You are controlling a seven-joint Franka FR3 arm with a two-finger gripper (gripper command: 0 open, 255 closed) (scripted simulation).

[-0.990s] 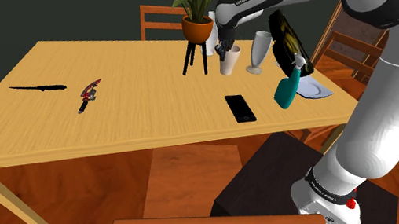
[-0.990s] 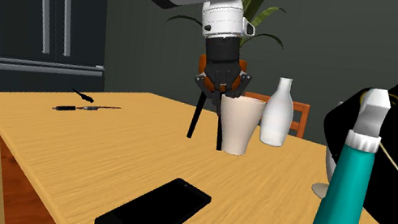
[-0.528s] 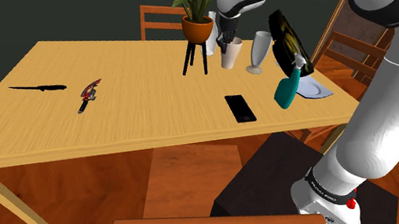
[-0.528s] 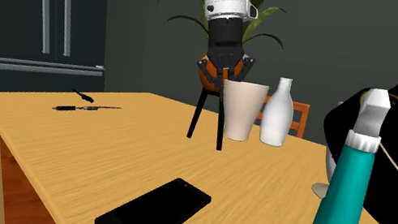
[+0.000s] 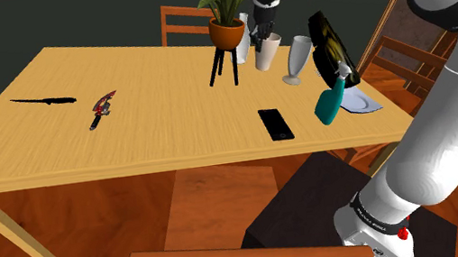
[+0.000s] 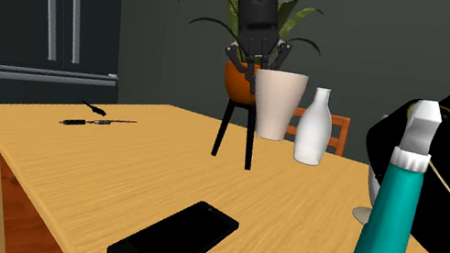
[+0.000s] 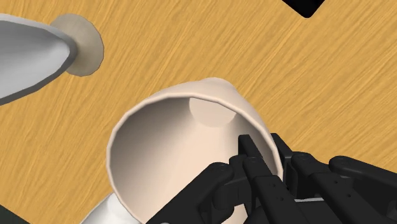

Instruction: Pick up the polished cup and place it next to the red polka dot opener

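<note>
The cup (image 5: 266, 53) is plain cream and hangs upright above the wooden table (image 5: 163, 123), beside the plant stand. My gripper (image 5: 258, 37) is shut on its rim from above. In the second exterior view the cup (image 6: 277, 105) hangs under the gripper (image 6: 257, 63), well off the tabletop. In the wrist view one finger reaches inside the cup (image 7: 178, 146) and the other sits outside, pinching the wall under the gripper (image 7: 257, 168). The red dotted opener (image 5: 103, 107) lies far off, toward the shoulder view's left.
A potted plant (image 5: 227, 30) on a black stand is next to the cup, with a white vase (image 6: 311, 126) behind. A pale goblet (image 5: 297, 58), black phone (image 5: 276, 124), teal spray bottle (image 5: 332, 102) and plate (image 5: 366, 102) crowd the near end. A black knife (image 5: 44, 101) lies beyond the opener.
The gripper has risen with the cup, lifting it off the table.
</note>
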